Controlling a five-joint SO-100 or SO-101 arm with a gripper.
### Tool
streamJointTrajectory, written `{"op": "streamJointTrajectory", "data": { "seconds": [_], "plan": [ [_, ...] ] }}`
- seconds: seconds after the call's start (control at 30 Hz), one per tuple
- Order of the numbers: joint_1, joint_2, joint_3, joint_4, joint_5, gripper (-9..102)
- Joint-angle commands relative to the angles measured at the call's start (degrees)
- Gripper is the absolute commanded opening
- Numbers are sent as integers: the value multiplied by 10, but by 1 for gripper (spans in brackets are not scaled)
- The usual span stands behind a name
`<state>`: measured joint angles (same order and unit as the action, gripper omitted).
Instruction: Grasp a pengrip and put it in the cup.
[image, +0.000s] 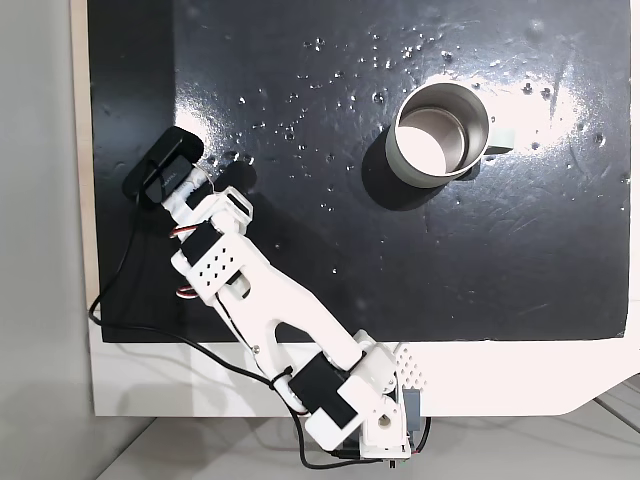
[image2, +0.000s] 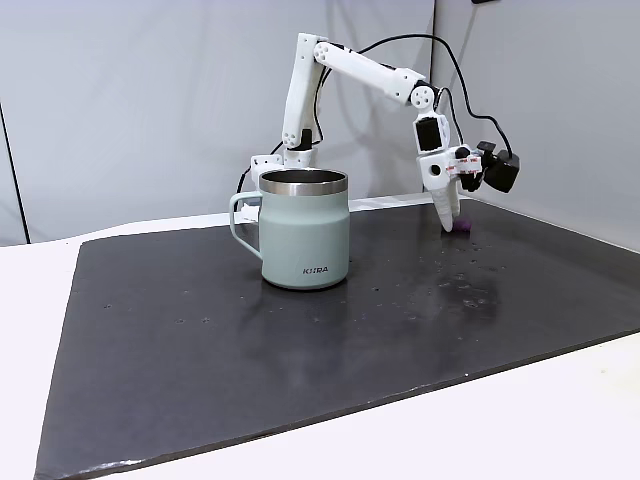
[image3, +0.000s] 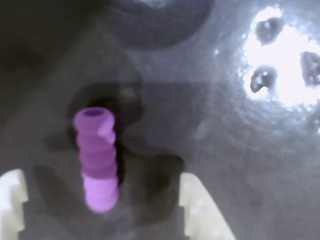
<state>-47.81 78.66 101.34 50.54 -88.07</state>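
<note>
Wrist view: gripper (image3: 102, 210) open wide, holding nothing, straddling the pengrip (image3: 97, 160), which lies nearer the left finger (image3: 12, 200), long axis running away from the camera.

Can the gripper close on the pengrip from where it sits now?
Probably yes: in the wrist view the pengrip lies on the mat between the open gripper fingertips, nearer the left one, with nothing blocking.

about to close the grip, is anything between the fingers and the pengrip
Nothing visible. In the wrist view the pengrip lies on the dark mat between the two white fingers, nearer the left one, with only bare mat around it.
</note>
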Motion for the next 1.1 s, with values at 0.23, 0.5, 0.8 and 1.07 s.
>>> {"op": "streamJointTrajectory", "data": {
  "seconds": [0.23,0.5,0.8,1.07],
  "plan": [
    [-17,-19,-2,-59,5,29],
    [-19,-25,18,-83,9,9],
    [-9,-9,29,-85,33,0],
    [39,59,-10,-34,113,0]
  ]
}}
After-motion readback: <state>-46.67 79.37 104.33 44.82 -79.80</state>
